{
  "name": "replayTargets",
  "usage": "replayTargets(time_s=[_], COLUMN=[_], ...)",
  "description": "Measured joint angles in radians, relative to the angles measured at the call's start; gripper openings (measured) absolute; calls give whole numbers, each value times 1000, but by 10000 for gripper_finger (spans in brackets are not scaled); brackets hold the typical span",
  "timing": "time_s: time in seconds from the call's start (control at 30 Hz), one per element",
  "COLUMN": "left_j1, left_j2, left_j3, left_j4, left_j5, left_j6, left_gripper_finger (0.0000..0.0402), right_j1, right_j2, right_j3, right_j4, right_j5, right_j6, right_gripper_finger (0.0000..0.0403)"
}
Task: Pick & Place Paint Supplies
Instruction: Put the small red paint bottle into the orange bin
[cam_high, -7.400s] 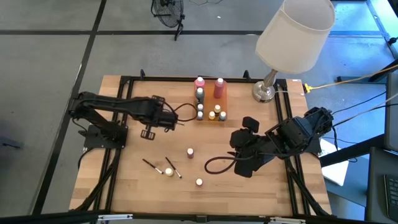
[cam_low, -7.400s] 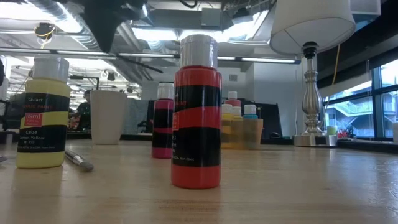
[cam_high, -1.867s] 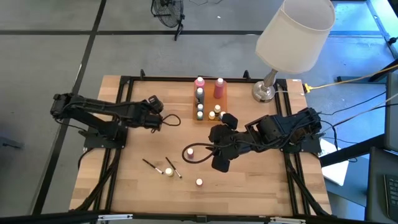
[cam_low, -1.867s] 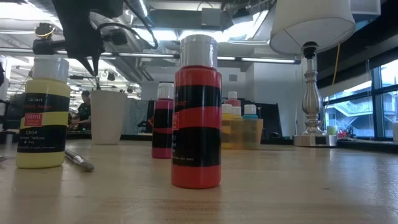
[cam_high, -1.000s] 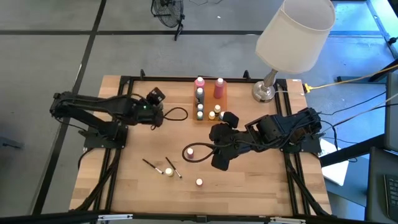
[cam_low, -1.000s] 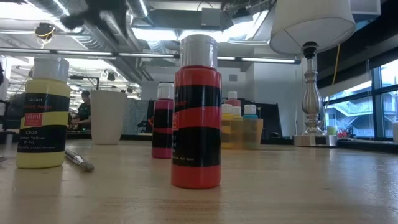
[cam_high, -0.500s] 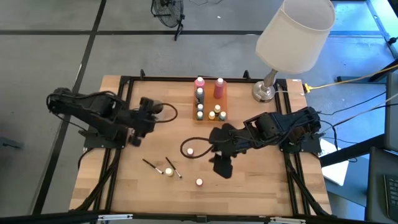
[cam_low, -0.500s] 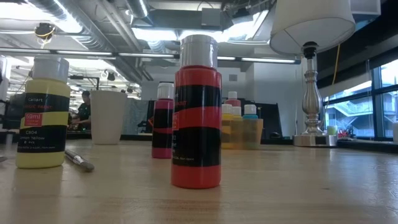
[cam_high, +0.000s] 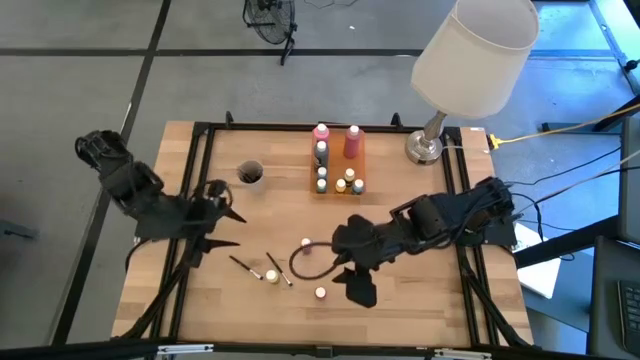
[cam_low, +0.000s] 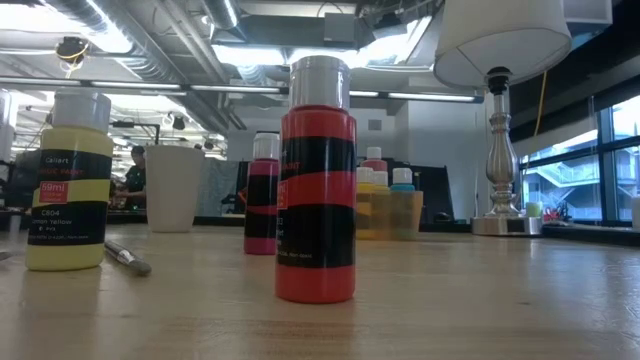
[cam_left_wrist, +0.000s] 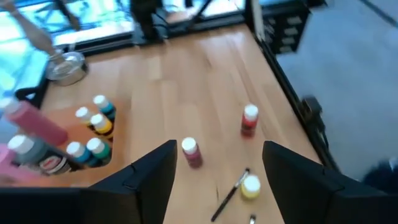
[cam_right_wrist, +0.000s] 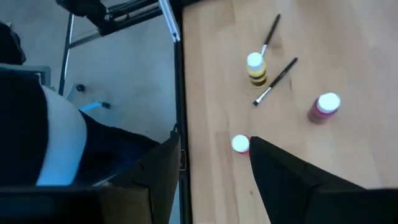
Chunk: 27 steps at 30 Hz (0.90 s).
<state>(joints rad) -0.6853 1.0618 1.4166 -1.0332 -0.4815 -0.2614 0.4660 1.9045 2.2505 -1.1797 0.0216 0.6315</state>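
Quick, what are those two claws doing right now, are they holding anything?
Left gripper: open, holding nothing, up over the table's left side.
Right gripper: open, holding nothing, above the loose red paint bottle near the front.

Overhead, table-level and both wrist cameras share the red bottle (cam_low: 316, 180).

A robotics lab in an open-plan office is showing itself here: a black-framed wooden table (cam_high: 400, 310) is standing on a smooth grey concrete floor, exposed ducts (cam_low: 150, 40) and strip lights are running overhead, and a person (cam_low: 133, 178) is sitting at distant desks beside tall windows (cam_low: 600, 160).
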Motion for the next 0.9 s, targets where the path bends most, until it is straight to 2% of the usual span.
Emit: replayTargets(time_s=[0.13,0.27,0.33,0.53,0.7,0.9], left_j1=[-95,-167,-199,-278,-293,-298], left_j2=[20,45,64,154,240,320], left_j3=[0,0,0,0,0,-1], left_j4=[10,10,10,10,10,12], left_j5=[-197,-429,-509,-602,-631,-639], left_j6=[-170,-449,-552,-716,-877,-905], left_gripper_finger=[235,236,236,236,236,236], right_j1=[20,39,47,66,63,32], right_j2=[39,85,103,174,234,269], right_j3=[0,0,0,0,-1,-1], right_j4=[-13,-56,-66,-73,-75,-81], right_j5=[0,1,1,21,4,0], right_j6=[12,58,91,165,238,329], right_gripper_finger=[197,197,197,197,197,197])
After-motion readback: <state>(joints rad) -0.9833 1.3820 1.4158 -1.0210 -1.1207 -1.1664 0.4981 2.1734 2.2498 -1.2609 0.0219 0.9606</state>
